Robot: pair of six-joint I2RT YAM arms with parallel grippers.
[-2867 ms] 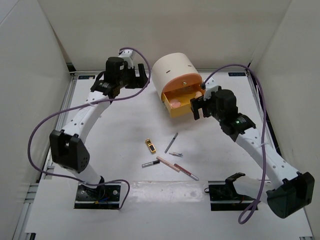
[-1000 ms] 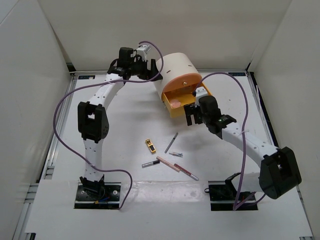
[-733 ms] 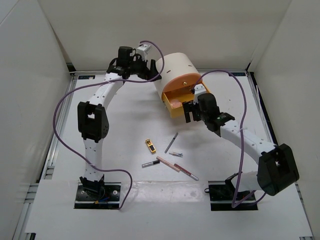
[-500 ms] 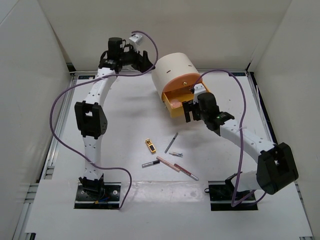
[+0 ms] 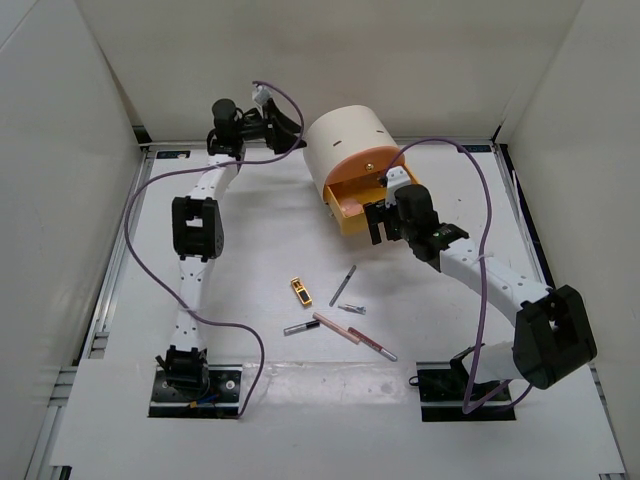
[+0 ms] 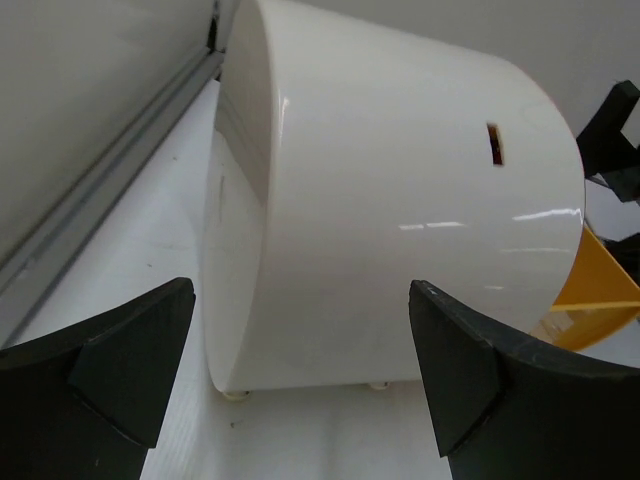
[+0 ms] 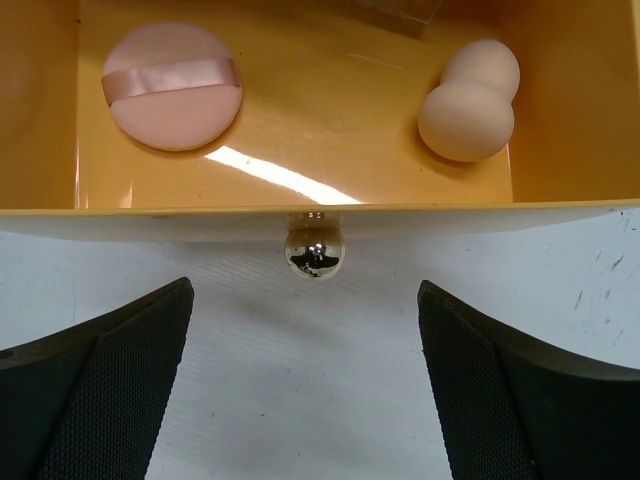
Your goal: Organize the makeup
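Your left arm has swung in from the far left, and the left claw [image 6: 301, 300] now reaches to the left side of the cream box [image 5: 350, 140]. Your right arm has crept closer to the open orange drawer [image 5: 352, 207] and hardly shifts in the last half second.

Both claws are spread wide and hold nothing. The box's curved wall fills the space straight ahead of the left claw, apparently just short of touching.

The drawer's knob [image 7: 314, 252] sits just ahead of the right claw [image 7: 305, 288], centred in the gap and touching neither finger. Beyond it in the drawer, a pink puff [image 7: 172, 85] lies toward the left finger's side and a peach sponge [image 7: 468, 95] toward the right finger's side.

The main risk is shutting the drawer too soon. The gold lipstick [image 5: 300, 291] and the thin pencils [image 5: 335, 328] lie on the table [image 5: 250, 250], well behind the right claw, and would be left out.

If you push on the knob while the left claw is not braced against the box, the whole box may slide back or twist. An off-centre push could skew the drawer so it binds. Clenching carelessly on the rounded, shiny knob could let it slip out.
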